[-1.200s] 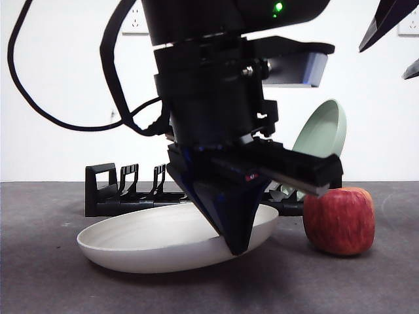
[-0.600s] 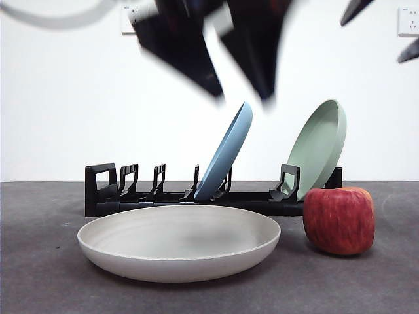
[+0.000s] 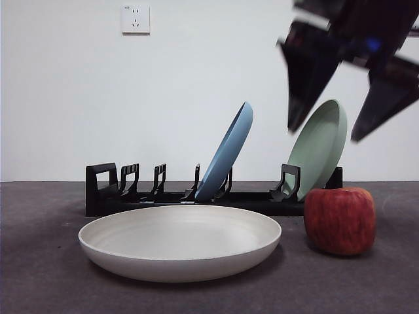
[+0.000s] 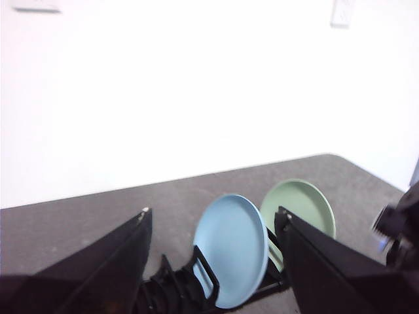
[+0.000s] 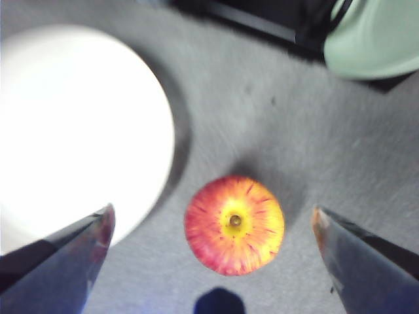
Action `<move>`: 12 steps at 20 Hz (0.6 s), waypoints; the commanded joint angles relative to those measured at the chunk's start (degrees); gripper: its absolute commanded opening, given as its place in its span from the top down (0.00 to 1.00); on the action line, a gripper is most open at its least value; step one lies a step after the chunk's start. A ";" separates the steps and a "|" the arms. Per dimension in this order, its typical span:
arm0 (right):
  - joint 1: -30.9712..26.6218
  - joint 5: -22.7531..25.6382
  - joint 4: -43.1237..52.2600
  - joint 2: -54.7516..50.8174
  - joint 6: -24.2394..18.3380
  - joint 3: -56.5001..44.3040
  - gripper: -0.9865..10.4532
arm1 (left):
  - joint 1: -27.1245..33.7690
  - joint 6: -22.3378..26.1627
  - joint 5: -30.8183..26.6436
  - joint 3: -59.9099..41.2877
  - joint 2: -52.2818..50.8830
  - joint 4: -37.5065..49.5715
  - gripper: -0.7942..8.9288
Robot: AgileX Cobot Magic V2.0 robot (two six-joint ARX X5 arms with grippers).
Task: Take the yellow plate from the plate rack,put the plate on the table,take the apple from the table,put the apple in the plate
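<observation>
The yellow plate (image 3: 180, 242) lies flat on the table (image 3: 39, 281), in front of the plate rack (image 3: 131, 196). The red apple (image 3: 339, 220) stands on the table just right of the plate, apart from it. My right gripper (image 3: 323, 135) hangs open and empty above the apple. In the right wrist view its jaws (image 5: 213, 210) straddle the apple (image 5: 234, 224) from above, with the plate (image 5: 72, 131) beside it. My left gripper (image 4: 213, 210) is open and empty, raised high and pointing nearly level towards the wall above the rack (image 4: 177, 288); it is out of the front view.
A blue plate (image 3: 226, 154) and a pale green plate (image 3: 321, 147) lean upright in the rack behind the apple. Both show in the left wrist view, blue (image 4: 232, 248) and green (image 4: 301, 209). The green plate's rim (image 5: 376, 39) is near the apple.
The left arm, which was down at the yellow plate, has lifted out of the front view, leaving the plate flat. The right gripper has come down from the top right corner to above the apple.
</observation>
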 commanded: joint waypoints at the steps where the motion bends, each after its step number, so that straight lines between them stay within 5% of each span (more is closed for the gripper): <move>1: 0.07 0.55 0.02 4.46 -0.52 0.07 0.47 | 0.13 0.83 -0.26 -0.28 -1.64 -1.09 0.60; 12: -0.04 0.66 0.11 18.47 -0.02 0.07 0.48 | 0.13 0.85 -3.19 -0.28 -2.43 -4.24 0.60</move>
